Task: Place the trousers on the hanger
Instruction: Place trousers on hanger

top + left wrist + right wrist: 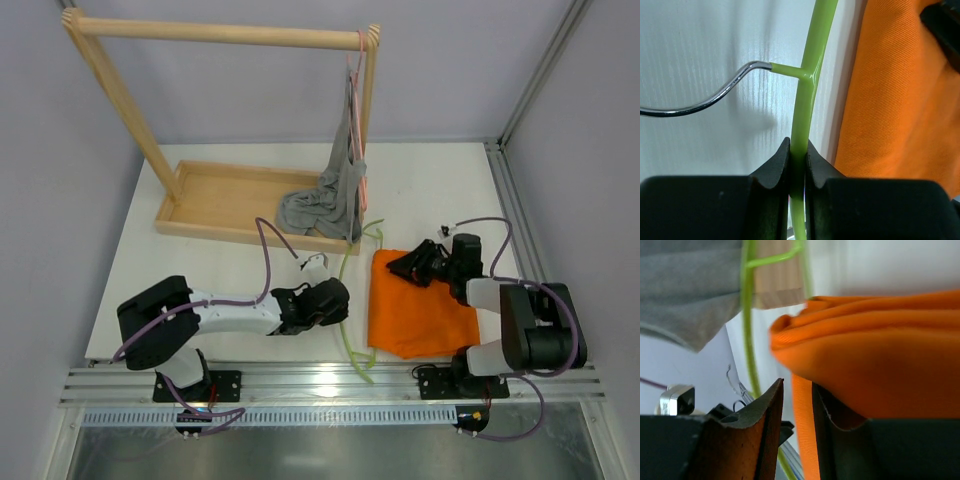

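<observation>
Trousers (420, 315), bright orange, lie folded on the counter (430, 190), just right of the lime-green hanger (807, 90). I see the left tool (798, 150) clenched on the hanger's bar; the right tool (797, 387) is part open at a trouser edge.

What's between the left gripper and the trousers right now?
The hanger that the left gripper holds, then a bare strip of table, in the left wrist view.
</observation>
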`<state>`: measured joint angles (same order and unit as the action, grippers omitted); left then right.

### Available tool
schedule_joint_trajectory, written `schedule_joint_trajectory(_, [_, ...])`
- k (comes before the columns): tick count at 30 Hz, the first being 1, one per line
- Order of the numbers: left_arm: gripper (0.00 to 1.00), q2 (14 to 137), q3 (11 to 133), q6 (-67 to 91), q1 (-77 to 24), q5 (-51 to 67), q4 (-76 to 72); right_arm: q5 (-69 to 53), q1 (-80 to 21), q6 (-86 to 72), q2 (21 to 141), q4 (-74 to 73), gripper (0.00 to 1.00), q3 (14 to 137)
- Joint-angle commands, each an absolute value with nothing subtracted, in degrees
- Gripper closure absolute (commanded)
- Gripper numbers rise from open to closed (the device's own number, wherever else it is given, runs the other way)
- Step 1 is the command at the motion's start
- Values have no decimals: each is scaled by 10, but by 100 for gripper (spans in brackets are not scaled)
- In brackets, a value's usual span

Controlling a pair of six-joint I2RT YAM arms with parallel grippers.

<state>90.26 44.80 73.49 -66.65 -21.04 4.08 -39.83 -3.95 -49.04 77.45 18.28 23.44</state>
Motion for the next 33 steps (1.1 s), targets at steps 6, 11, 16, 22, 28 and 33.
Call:
schedule_joint_trajectory(6, [100,893,437,770,-668,-241,12,-392,49,-537,894,415,67,121])
schedule_joint_trajectory(11, [100,893,435,772,-671,-235,8,-409,72,-543,838,382,66,119])
schedule_joint_trajectory(16, [100,882,425,767,-671,-227,-16,-309,72,-429,662,79,61,228])
schedule_joint_trajectory(22, [85,882,425,732,-671,-207,-61,-111,81,-376,604,-129,61,249])
schedule_joint_trajectory(28, [69,883,409,681,-671,-181,-135,-31,82,-404,631,-128,61,214])
schedule_joint_trajectory(33, [67,885,405,651,-671,-180,-194,-52,83,-415,662,-116,61,213])
